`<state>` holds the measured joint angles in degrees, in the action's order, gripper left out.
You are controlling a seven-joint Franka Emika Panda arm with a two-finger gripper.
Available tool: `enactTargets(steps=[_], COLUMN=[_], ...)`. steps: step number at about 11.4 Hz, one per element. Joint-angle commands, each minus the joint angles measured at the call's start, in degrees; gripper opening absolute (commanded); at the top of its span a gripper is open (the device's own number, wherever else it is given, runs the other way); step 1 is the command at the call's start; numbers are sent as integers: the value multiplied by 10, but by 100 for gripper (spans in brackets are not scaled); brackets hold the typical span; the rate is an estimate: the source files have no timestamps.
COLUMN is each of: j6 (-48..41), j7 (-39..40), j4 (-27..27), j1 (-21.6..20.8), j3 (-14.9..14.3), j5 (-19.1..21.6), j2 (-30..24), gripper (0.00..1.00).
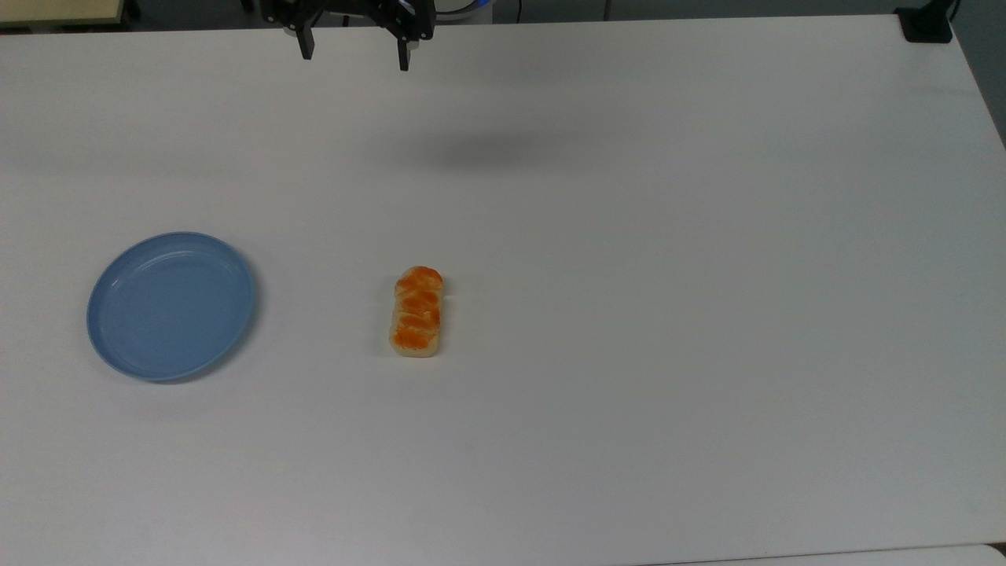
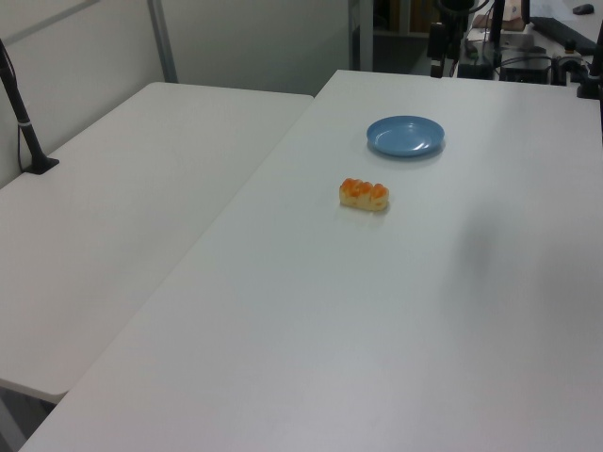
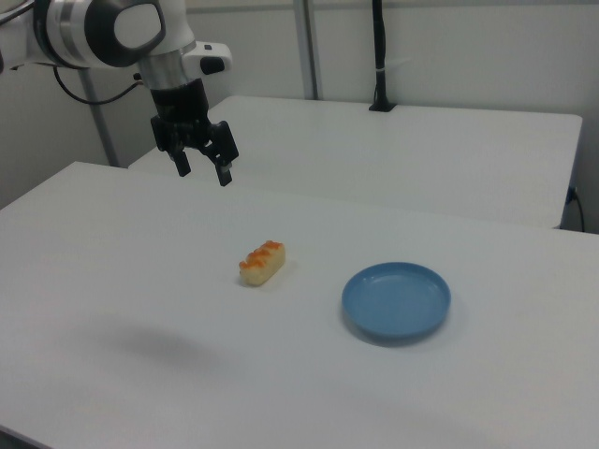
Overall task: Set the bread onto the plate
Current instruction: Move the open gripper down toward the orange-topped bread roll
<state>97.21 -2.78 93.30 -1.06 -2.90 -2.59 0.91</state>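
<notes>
The bread (image 1: 417, 311), a small loaf with a glossy orange-brown top, lies on the white table near the middle; I also see the bread (image 2: 364, 194) in the left view and the bread (image 3: 261, 263) in the right view. The light-blue plate (image 1: 171, 305) sits empty to the top view's left of it, also seen as the plate (image 2: 405, 136) and the plate (image 3: 396, 300). My gripper (image 1: 354, 53) hangs open high above the table's far edge, well away from both; in the right view the gripper (image 3: 203, 167) holds nothing between its black fingers.
A second white table (image 2: 122, 188) adjoins along one side. A black post on a base (image 2: 28, 141) stands on it. A black object (image 1: 927, 23) sits at the top view's far right corner.
</notes>
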Motion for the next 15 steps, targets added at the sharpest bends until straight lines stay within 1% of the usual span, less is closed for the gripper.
enactTargets(steps=[1,8,10,12,15], j6=[-26,-19,-10,42,120], j7=[0,1,18,22,22], j4=[6,6,4,4,4], j1=[-1,-3,-5,-6,-7], j3=[-4,-3,-2,0,2], j5=[6,7,9,9,7], j2=[-12,-2,20,53,121], gripper=[100,100,100,100,100])
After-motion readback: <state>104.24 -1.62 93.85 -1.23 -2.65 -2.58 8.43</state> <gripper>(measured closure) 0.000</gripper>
